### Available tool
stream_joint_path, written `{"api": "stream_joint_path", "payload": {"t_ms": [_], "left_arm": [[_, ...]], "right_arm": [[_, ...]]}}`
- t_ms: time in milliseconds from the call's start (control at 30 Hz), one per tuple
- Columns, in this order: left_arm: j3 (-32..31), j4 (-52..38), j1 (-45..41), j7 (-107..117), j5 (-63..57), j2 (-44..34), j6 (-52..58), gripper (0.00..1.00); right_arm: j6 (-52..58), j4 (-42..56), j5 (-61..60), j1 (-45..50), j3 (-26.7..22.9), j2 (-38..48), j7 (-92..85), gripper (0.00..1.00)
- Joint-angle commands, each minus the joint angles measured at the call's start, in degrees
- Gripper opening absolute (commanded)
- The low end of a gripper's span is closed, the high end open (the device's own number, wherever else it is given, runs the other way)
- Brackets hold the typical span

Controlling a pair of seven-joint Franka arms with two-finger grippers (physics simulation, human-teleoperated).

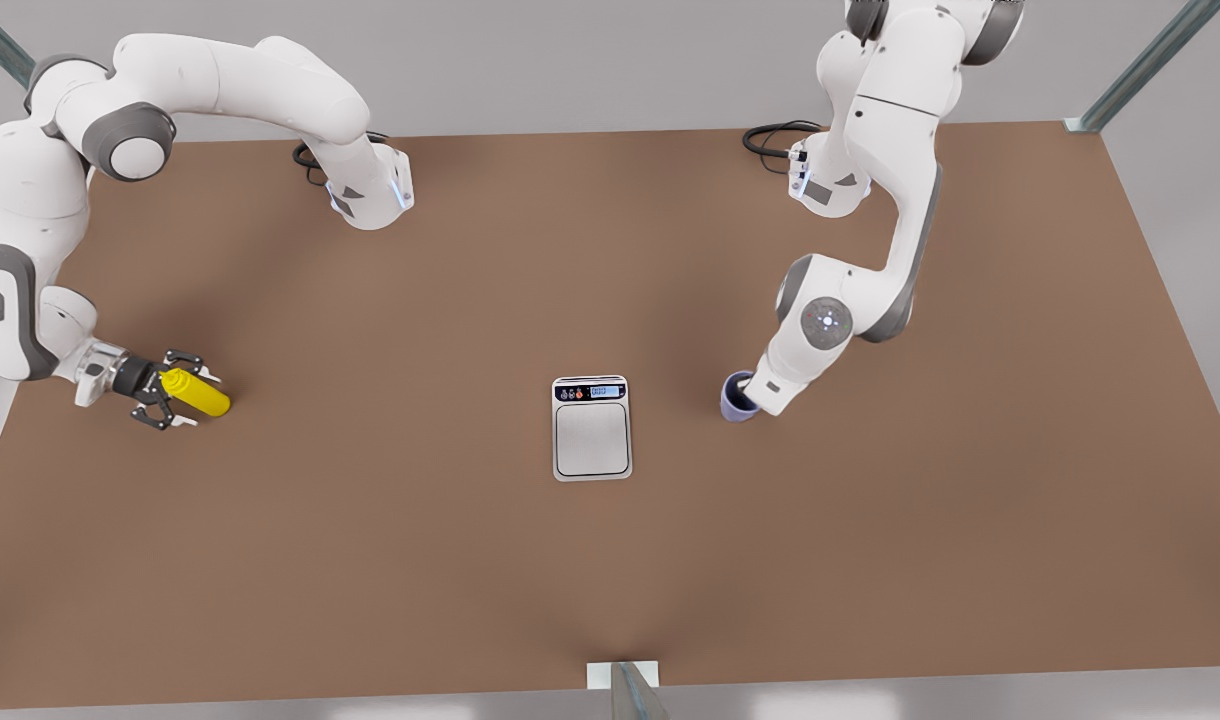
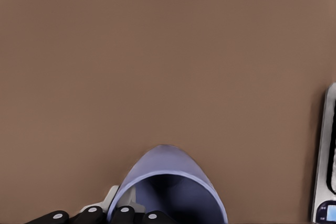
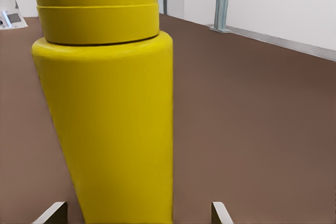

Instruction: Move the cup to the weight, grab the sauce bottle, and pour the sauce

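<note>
The lavender-blue cup (image 1: 734,400) stands on the table to the front view's right of the scale (image 1: 592,428), apart from it. My left gripper (image 1: 752,397) is down on the cup and shut on it. One pale finger (image 2: 107,199) lies against the cup's wall (image 2: 168,182). The scale's edge (image 2: 323,171) shows off to one side. The yellow sauce bottle (image 1: 198,392) stands upright at the front view's left. My right gripper (image 1: 173,392) is open around it, a fingertip (image 3: 52,212) on each side of the bottle's body (image 3: 110,119).
Both arm bases stand at the table's far edge with black cables (image 1: 770,138) beside them. The brown table (image 1: 610,570) stretches wide in front of the scale. A metal post (image 1: 625,690) stands at the near edge.
</note>
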State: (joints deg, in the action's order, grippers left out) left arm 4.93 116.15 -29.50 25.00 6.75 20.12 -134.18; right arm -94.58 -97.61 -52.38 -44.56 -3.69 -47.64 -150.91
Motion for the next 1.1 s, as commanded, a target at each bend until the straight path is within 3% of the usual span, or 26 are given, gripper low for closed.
{"api": "stream_joint_path", "payload": {"t_ms": [0, 233, 300, 333, 533, 633, 900, 1067], "left_arm": [[-0.01, -0.05, 0.06, -0.21, 4.67, 0.01, -0.02, 0.21], [-0.10, -7.78, -3.11, 5.59, 4.94, 4.05, 4.02, 0.21], [-1.33, -9.63, -3.19, 7.96, 5.03, 5.28, 4.11, 0.21], [-2.12, -10.16, -3.19, 8.49, 5.03, 5.37, 4.11, 0.21], [-3.00, -16.05, -4.86, 14.03, 4.94, 9.50, 4.11, 0.21], [-3.00, -18.42, -5.92, 16.49, 4.94, 10.99, 4.11, 0.21], [-3.44, -28.53, -9.08, 22.73, 4.94, 16.79, 5.86, 0.21], [-3.44, -32.74, -10.49, 27.82, 4.41, 20.05, 5.86, 0.21]], "right_arm": [[0.27, -0.04, 0.00, 0.00, 0.00, -0.09, -0.09, 1.00], [1.50, -0.22, -0.35, 0.09, 0.09, -0.44, -0.09, 1.00], [1.50, -0.22, -0.35, 0.09, 0.09, -0.44, 0.00, 0.83], [1.94, -0.22, -0.35, 0.09, 0.09, -0.44, 0.00, 0.81], [3.44, 0.22, -0.44, 0.00, 0.09, -0.26, 0.18, 0.81], [3.61, 0.22, -0.53, 0.00, 0.09, -0.26, 0.26, 0.70], [3.61, 0.31, -1.93, 0.09, 0.09, -0.26, 0.26, 0.69], [3.52, 0.40, -2.37, 0.62, 0.18, -0.35, 0.26, 0.59]]}}
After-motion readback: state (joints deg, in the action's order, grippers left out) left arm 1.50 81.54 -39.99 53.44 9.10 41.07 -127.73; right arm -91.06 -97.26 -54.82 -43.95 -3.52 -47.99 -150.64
